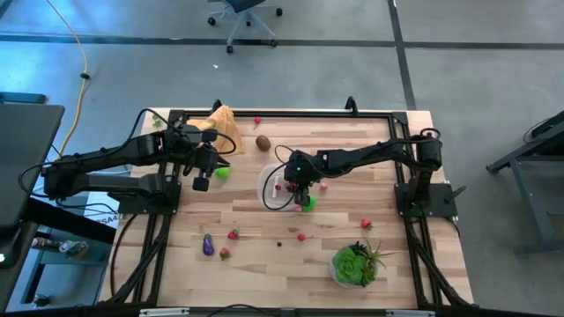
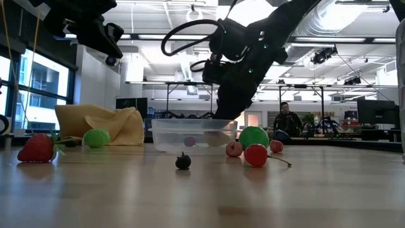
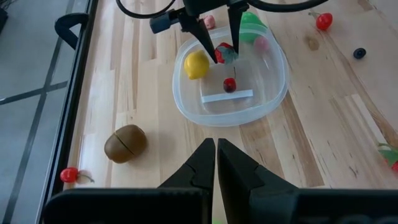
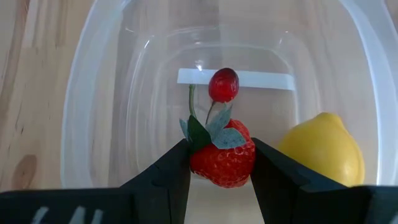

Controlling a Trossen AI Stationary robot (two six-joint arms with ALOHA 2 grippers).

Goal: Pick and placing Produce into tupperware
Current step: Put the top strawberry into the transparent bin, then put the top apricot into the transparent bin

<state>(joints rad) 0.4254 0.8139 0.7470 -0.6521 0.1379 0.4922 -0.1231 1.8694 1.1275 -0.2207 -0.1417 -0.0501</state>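
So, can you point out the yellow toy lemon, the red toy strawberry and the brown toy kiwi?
yellow toy lemon (image 4: 323, 149): right wrist view, middle of its body.
red toy strawberry (image 4: 224, 163): right wrist view, red flesh between the right gripper's fingers.
brown toy kiwi (image 3: 125, 142): left wrist view, its upper side.

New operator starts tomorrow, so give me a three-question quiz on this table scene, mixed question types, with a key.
1. True or false: the right claw holds a strawberry over the tupperware.
2. Which already lies in the tupperware? A) kiwi B) lemon C) eggplant
3. Fill in: the left claw is ____.

Key
1. True.
2. B: the lemon lies inside beside a cherry; the kiwi and eggplant lie on the table.
3. Shut, holding nothing.
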